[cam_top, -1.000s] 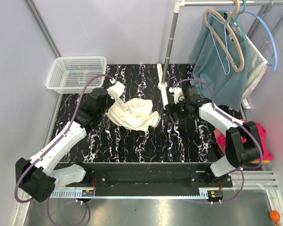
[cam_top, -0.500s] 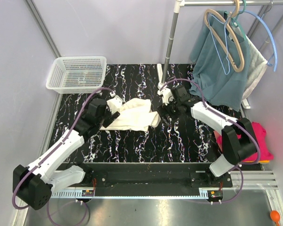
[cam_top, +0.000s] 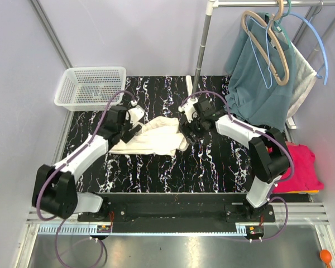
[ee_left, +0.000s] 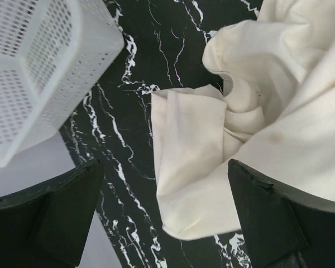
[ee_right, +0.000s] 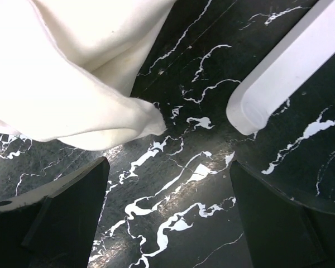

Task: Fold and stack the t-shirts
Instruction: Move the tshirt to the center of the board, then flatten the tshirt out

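Dropped by the left gripper (cam_top: 135, 127) since a second ago, one cream t-shirt (cam_top: 153, 139) lies crumpled at the middle of the table (cam_top: 212, 167). Both jaws gape empty, the right gripper (cam_top: 185, 129) now at its right corner. One basket (cam_top: 90, 86) stands back-left; one pink t-shirt (cam_top: 304, 167) lies folded far right.

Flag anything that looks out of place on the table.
The cream t-shirt lies bunched and creased in the middle of the table, layers overlapping unevenly, one corner pointing toward the rack's white foot. Nothing looks spilled or damaged.
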Robot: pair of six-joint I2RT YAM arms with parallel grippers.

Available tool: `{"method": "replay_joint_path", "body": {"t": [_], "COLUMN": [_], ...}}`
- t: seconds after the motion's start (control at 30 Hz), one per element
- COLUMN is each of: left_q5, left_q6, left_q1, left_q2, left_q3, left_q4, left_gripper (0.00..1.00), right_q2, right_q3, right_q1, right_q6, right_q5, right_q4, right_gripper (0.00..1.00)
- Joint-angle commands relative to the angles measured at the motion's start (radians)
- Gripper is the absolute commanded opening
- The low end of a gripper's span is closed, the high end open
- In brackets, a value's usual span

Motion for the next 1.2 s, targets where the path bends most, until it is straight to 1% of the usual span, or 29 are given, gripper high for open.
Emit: {"method": "replay_joint_path", "body": {"t": [0.0,0.07,0.1,0.2,0.23,0.3,0.33,0.53,0.97,1.17], "left_q5": [0.175,0.215,0.225,0.261,0.306,0.328,0.352,0.414,0.408,0.409], "left_q6": [0.0,0.011,0.017,0.027,0.027,0.028,0.028,0.025,0.031,0.039], "left_q1": [0.092,0.115,0.132,0.151,0.154,0.154,0.154,0.155,0.178,0.203], "left_q2": [0.1,0.152,0.167,0.213,0.216,0.222,0.224,0.248,0.307,0.336], "left_q3": [0.083,0.104,0.112,0.141,0.149,0.153,0.156,0.167,0.157,0.15], "left_q4": [0.078,0.078,0.079,0.061,0.056,0.043,0.039,0.013,0.039,0.05], "left_gripper": [0.98,0.96,0.92,0.86,0.81,0.79,0.76,0.69,0.63,0.52], "right_q2": [-0.005,-0.021,-0.022,-0.035,-0.036,-0.036,-0.035,-0.021,-0.025,-0.027], "right_q3": [0.006,-0.012,-0.017,-0.028,-0.032,-0.038,-0.038,-0.041,-0.051,-0.052], "right_q1": [0.022,0.023,0.023,0.023,0.02,0.023,0.023,0.023,0.023,0.023], "right_q6": [-0.019,-0.023,-0.026,-0.026,-0.026,-0.026,-0.024,-0.021,-0.024,-0.024], "right_q5": [0.025,0.028,0.034,0.037,0.037,0.037,0.038,0.045,0.054,0.054], "right_q4": [0.032,0.048,0.05,0.058,0.059,0.059,0.062,0.062,0.062,0.064], "right_gripper": [1.0,1.0,1.0,1.0,1.0,1.0,1.0,1.0,1.0,1.0]}}
